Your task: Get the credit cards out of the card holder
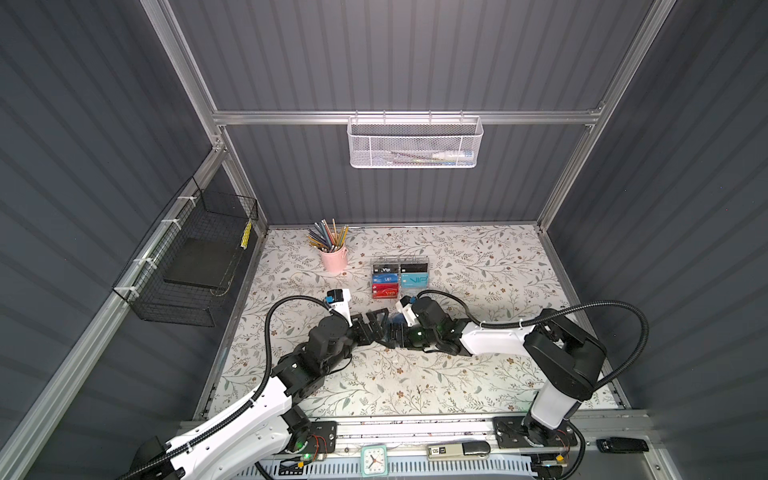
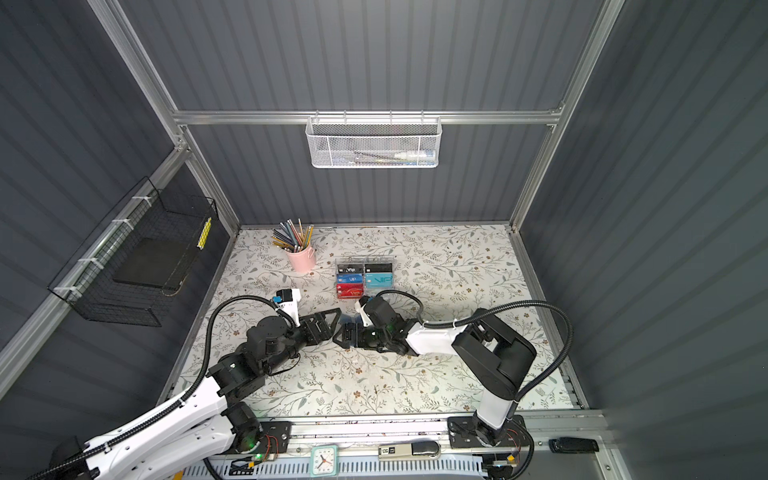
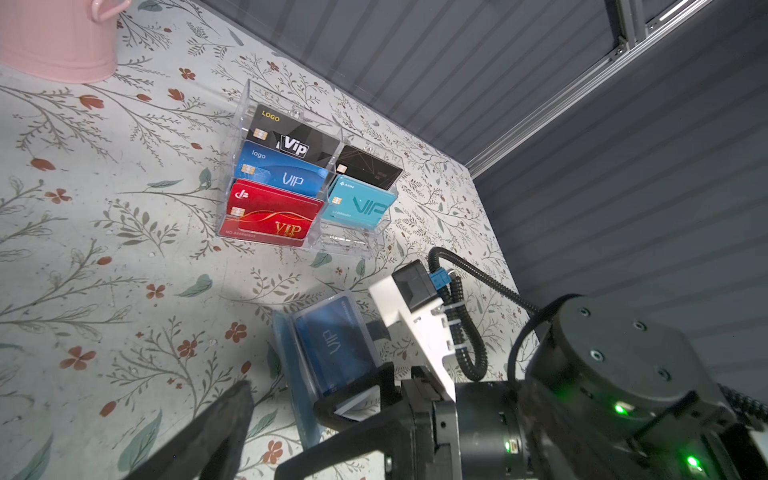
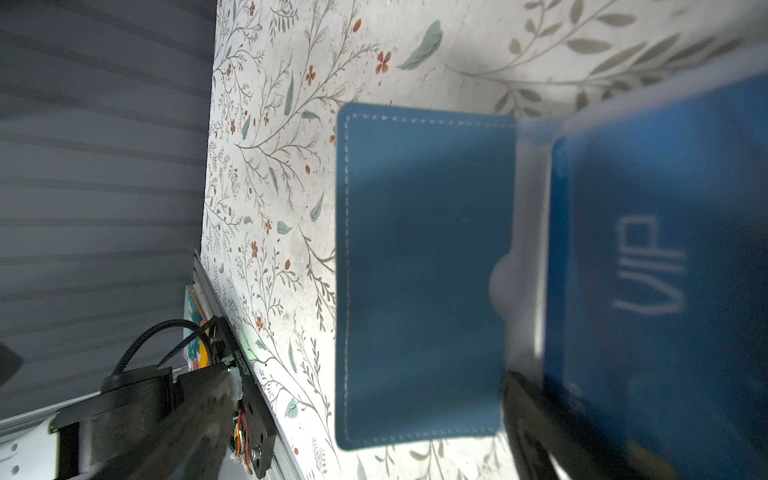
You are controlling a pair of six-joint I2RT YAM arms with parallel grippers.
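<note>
In both top views the two grippers meet nose to nose just below the middle of the frame, on the floral table [image 1: 478,374]. On the left of the pair, the left gripper [image 1: 379,328] has its jaws spread wide with nothing between them. Between the two, mostly hidden under the black fingers, lies the card holder [image 3: 286,365]. Only a sliver of blue shows from above (the clear rack [image 1: 400,276] of VIP cards just above it in the frame is a different thing). On the right, the right gripper [image 1: 391,333] is spread just as wide. One finger sits at the edge of the sleeve page; I cannot tell whether it touches, and no grip shows.

In the right wrist view the holder lies open, its stitched cover tilted up off the table at the centre of the frame. To the right of the cover, a clear sleeve carries the blue card [image 4: 656,270] lettered VIP. A second card I cannot make out.

The holder looks light and floppy, so it will likely slide or lift with the card unless one gripper pins the cover down. The card itself should be thin, stiff, glossy and nearly weightless, and the sleeve plastic may cling to it. The best hold is probably the card's exposed edge at the sleeve's mouth, pinched across its faces and drawn straight along the sleeve. A tilted pull would buckle the sleeve.
</note>
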